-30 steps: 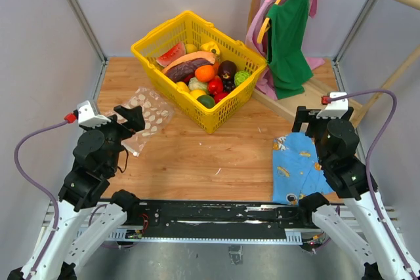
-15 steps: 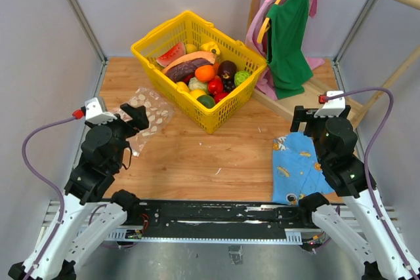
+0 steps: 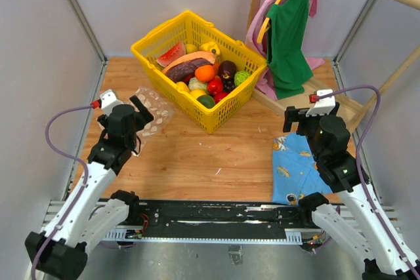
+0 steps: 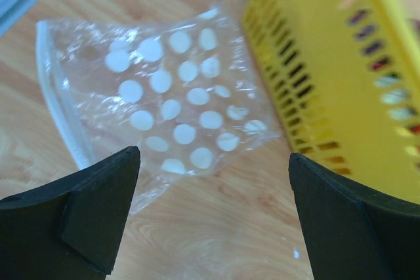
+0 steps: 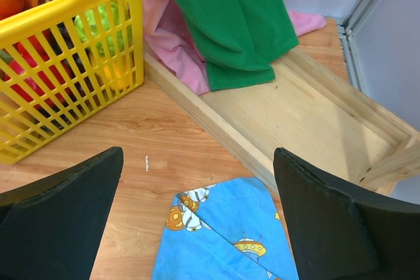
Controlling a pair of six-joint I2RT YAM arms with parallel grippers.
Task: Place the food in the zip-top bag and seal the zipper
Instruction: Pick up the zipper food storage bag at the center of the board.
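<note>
Left tool (image 4: 213, 162): jaws wide apart, gripping nothing. It hangs over the zip-top bag (image 4: 177, 103), which shows between the two fingers in my wrist view.

The bag lies flat on the tabletop (image 3: 216, 155) at left, just beside the near-left wall of the yellow basket (image 4: 328, 83). I can't tell whether they touch. The zipper (image 4: 59, 109) runs down the bag's left edge in the wrist view, on the side away from the basket. I can't tell whether it's pressed shut or open.

From the top view, my left tool (image 3: 138, 117) covers the near part of the bag (image 3: 152, 104).

The food (image 3: 203, 73) is all piled in the basket (image 3: 161, 29): a watermelon slice, an orange, red, green, purple and yellow pieces.

Right tool (image 5: 197, 159): jaws also wide apart and holding nothing. It hangs above the blue cloth's far edge and the near edge of the wooden rack base. From above, the right tool (image 3: 298, 119) sits over the cloth's far edge, well apart from the bag.

A green garment (image 5: 230, 18) and a pink one (image 5: 174, 37) hang down onto a wooden rack base (image 5: 315, 116) at back right.
</note>
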